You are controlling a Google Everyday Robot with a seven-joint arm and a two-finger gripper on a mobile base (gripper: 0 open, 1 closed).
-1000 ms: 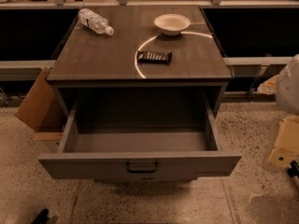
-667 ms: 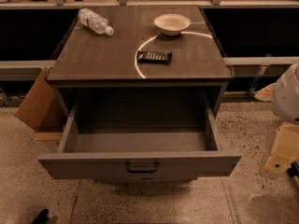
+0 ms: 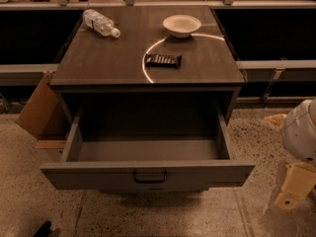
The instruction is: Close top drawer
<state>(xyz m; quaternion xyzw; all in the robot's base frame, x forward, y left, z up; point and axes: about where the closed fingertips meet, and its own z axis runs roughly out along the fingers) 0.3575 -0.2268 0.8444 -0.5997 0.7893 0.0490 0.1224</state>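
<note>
Gripper (image 3: 292, 190) lowered, now right of top drawer (image 3: 148, 176) front; open and empty. Drawer fully extended, empty, untouched; closing push wholly outstanding.

Just one top drawer (image 3: 148, 176), one bottle (image 3: 100, 22), one bowl (image 3: 181, 24), one snack bar (image 3: 163, 60), one cardboard box (image 3: 39, 105), one gripper (image 3: 295, 189) at 4 o'clock.
</note>
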